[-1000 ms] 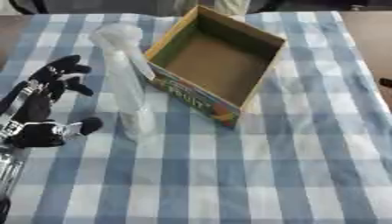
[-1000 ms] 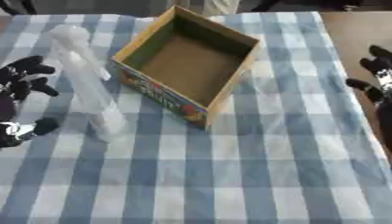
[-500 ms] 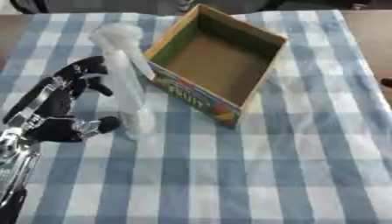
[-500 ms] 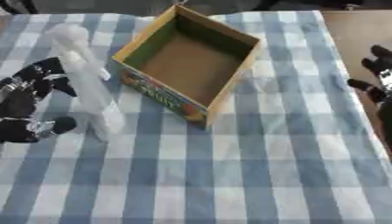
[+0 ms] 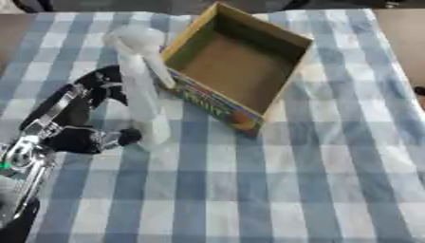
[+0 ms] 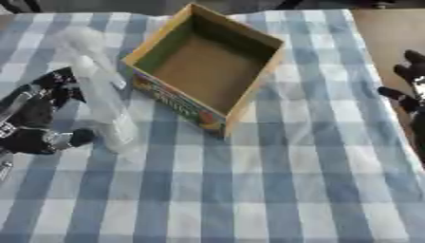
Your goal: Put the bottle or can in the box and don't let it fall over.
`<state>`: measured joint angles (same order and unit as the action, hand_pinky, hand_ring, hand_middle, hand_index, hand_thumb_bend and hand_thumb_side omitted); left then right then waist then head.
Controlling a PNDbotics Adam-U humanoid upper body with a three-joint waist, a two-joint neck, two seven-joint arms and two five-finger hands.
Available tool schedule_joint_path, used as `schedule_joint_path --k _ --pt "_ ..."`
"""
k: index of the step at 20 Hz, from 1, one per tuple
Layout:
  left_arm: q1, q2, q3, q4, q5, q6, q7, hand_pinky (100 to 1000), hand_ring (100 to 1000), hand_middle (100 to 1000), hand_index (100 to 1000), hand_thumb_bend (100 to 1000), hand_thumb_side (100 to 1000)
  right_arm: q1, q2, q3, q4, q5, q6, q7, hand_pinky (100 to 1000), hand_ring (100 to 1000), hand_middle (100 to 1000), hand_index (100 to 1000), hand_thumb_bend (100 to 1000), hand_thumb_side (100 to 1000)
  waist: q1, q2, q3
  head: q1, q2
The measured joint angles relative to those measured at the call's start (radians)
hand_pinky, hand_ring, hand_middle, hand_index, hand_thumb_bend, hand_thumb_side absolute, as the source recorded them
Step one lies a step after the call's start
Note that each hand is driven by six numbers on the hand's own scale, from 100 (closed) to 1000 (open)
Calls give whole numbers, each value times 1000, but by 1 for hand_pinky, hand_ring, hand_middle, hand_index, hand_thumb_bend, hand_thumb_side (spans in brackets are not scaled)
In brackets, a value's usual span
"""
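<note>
A tall clear plastic bottle (image 5: 143, 95) stands upright on the checked cloth, just left of the open cardboard box (image 5: 241, 71). My left hand (image 5: 73, 121) is right beside the bottle on its left. Its fingers reach up alongside the bottle and the thumb (image 5: 124, 137) nears its base; they are spread, not closed around it. My right hand (image 6: 408, 85) hovers at the right edge of the table, fingers up and relaxed. The box is empty, its printed side wall facing me.
The blue and white checked tablecloth (image 5: 274, 190) covers the table. Bare brown tabletop (image 6: 390, 33) shows at the far right beyond the cloth. The box stands askew, one corner pointing toward me.
My left hand has moved slightly right toward the bottle, from a short way off to right beside it. The bottle and box have stayed put. The right hand has barely moved.
</note>
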<state>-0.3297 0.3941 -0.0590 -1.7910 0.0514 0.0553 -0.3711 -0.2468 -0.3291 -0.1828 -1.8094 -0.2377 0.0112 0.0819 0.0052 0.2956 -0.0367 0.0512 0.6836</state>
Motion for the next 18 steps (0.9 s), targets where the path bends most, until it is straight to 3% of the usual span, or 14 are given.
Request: schedule_joint_path --k 18 --pt "12 -7 -8 -18 -17 -4 -9 1000 648 778 926 727 271 0 8 0 0 4 1 2 805 1000 1000 901 100 642 -1 6 -3 8 -2"
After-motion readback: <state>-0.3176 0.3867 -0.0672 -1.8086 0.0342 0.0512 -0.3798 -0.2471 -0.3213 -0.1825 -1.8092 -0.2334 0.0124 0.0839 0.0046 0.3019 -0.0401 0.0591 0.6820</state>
